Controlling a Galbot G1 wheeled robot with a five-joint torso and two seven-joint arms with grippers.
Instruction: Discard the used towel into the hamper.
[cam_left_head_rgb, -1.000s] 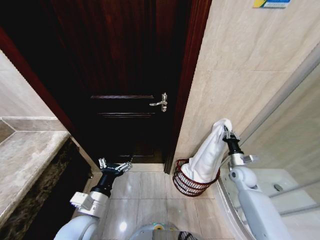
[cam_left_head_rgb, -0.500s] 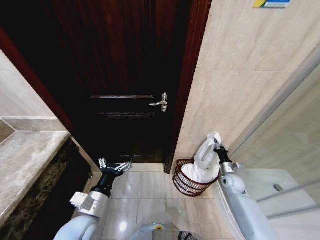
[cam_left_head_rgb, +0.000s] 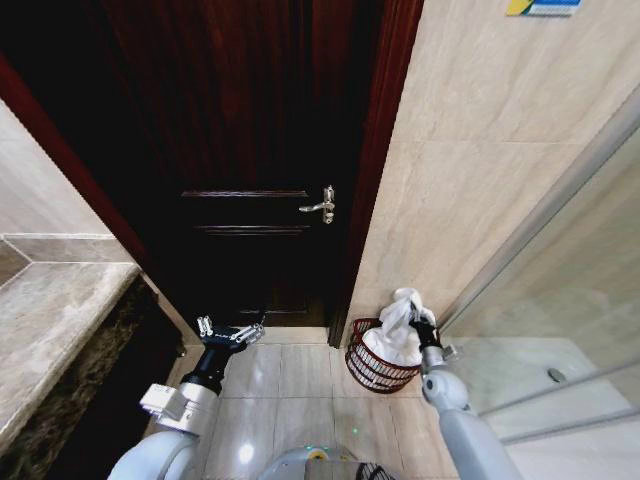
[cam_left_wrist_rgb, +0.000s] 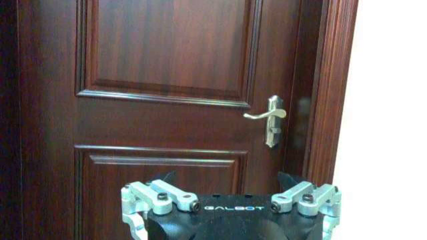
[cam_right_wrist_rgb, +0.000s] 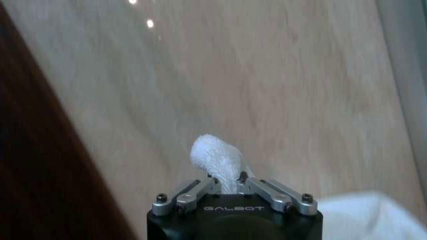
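One hamper (cam_left_head_rgb: 378, 366) is seen on the floor, tucked in the corner where the tiled wall (cam_left_head_rgb: 470, 170) meets the dark wooden door (cam_left_head_rgb: 250, 180). It is just beside the door frame on one side and near a glass panel (cam_left_head_rgb: 560, 300) on the other, so little room is left around it. More bare floor (cam_left_head_rgb: 290, 375) is open in front of it.

One white towel (cam_left_head_rgb: 397, 335) is piled in the hamper, with its top bunched up above the rim. That top is pinched tight in the right gripper (cam_left_head_rgb: 423, 327), which is held at the hamper's far right edge, close to the wall.

The left gripper (cam_left_head_rgb: 231, 332) is held low before the door, well apart from the hamper, with its fingers spread and nothing in them. One silver handle (cam_left_head_rgb: 320, 206) is seen on the door.
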